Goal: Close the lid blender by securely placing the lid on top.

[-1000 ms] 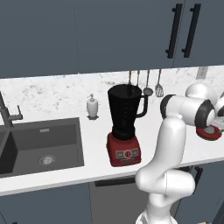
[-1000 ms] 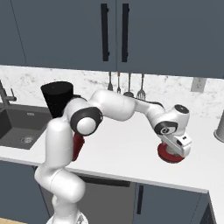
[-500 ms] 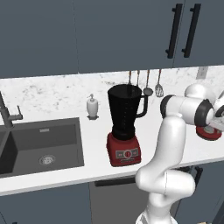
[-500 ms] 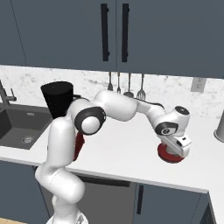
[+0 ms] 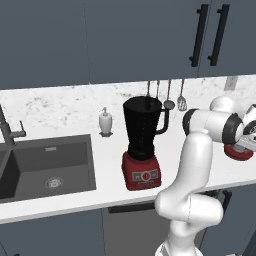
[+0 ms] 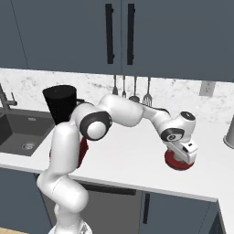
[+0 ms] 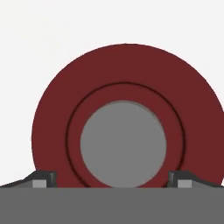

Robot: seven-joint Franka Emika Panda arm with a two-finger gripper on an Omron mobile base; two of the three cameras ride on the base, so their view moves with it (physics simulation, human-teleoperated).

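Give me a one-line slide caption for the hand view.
Open gripper poised straight above the red lid, fingertips flanking its grey knob.

the lid (image 7: 124, 92) below me is dark red, with a flat grey knob (image 7: 123, 143) at its centre and a thin black ring around that. my fingers (image 7: 43, 178) are dark with pale grey faces. the table (image 5: 105, 172) is plain white. the blender (image 5: 143, 142) has a black jar on a red base with white marks on its front. the soap dispenser (image 5: 105, 121) is white. the wall (image 5: 65, 105) is white marble with grey speckling, the cupboards (image 5: 125, 40) dark slate blue with black handles, the sink (image 5: 45, 165) dark grey.
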